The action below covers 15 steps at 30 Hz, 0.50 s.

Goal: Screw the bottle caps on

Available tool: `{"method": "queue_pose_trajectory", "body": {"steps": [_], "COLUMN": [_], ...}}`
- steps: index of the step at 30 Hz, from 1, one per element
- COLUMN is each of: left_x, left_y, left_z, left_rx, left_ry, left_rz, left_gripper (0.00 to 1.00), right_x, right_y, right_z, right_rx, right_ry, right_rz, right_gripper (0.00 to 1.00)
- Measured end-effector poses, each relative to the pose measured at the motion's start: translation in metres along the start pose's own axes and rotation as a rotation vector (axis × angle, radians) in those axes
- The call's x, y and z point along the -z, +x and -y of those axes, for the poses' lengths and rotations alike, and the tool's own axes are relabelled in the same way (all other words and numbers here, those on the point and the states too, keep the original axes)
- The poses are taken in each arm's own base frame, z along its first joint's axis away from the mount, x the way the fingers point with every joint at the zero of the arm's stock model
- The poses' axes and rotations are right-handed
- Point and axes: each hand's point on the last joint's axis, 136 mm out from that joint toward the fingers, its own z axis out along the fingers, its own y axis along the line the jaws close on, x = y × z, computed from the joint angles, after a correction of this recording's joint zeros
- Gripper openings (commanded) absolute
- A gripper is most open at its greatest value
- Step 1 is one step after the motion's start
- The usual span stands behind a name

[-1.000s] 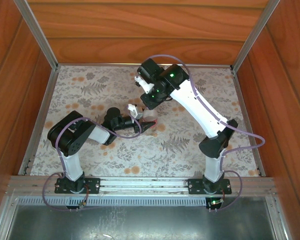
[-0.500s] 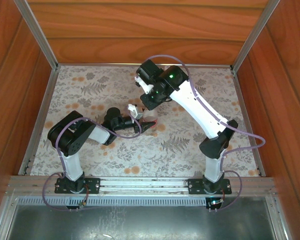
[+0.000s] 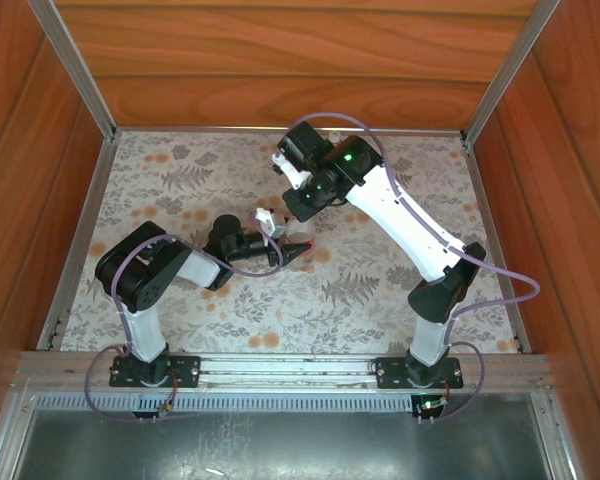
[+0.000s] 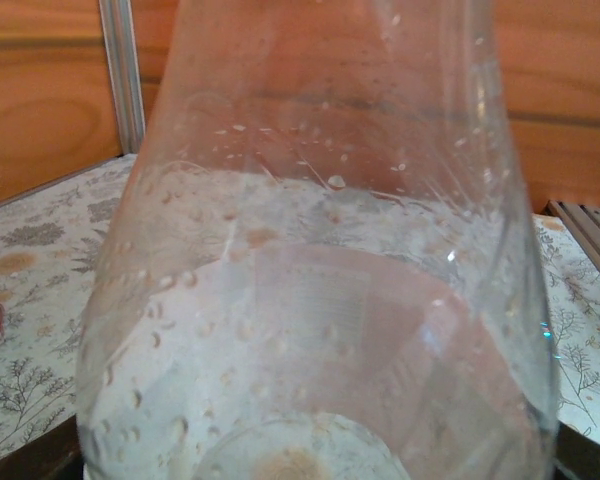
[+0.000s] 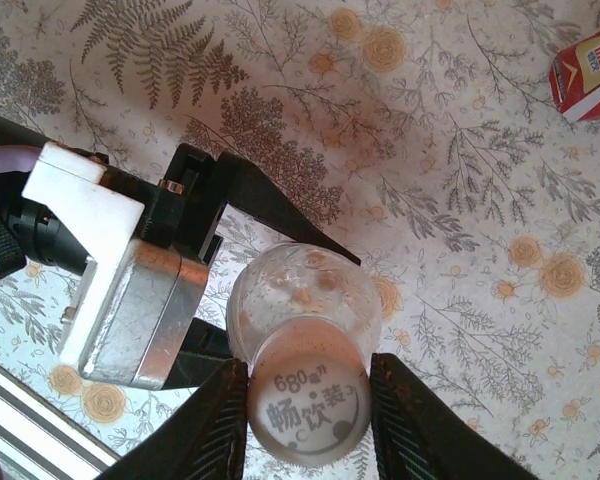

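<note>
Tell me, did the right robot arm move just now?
Yes. The right arm's elbow swung toward the right wall and nearer the metal rail, while the right gripper is open around the bottle cap.

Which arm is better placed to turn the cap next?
Right. The right gripper flanks the white cap from above, while the left gripper clamps the clear bottle by its body, steadying it upright.

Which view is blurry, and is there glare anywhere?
Left wrist view: the clear plastic bottle sits very close and looks soft, small glints on its right side. Right wrist view: sharp; print on the whitish round screw cap is readable. Top external view: even light, bright strip along the floral-patterned table's far edge.
</note>
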Motion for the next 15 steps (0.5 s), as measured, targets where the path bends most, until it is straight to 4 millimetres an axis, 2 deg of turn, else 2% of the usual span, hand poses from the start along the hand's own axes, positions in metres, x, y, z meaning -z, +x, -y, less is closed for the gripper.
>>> {"method": "queue_pose_trajectory", "body": {"steps": [8,11,15], "left_x": [0.0,0.0,0.0], "left_y": [0.0002,0.0002,0.0003], "left_z": [0.0006,0.0006,0.0006], "left_rx": [0.0,0.0,0.001], "left_ry": [0.003,0.003,0.003], "left_rz": [0.0,0.0,-0.001], "left_gripper": [0.67,0.67,0.67], "right_x": [-0.0053,-0.0054,-0.0055], "right_y": [0.0017,0.0018,0.0014], "right_z": [-0.0013,-0.0014,-0.0021], "right_rx": [0.001,0.0,0.0], "right_ry": [-0.005,-0.006,-0.01], "right_rz": [-0.017,-0.017,-0.016], "right_gripper": [0.45,0.56,0.66]}}
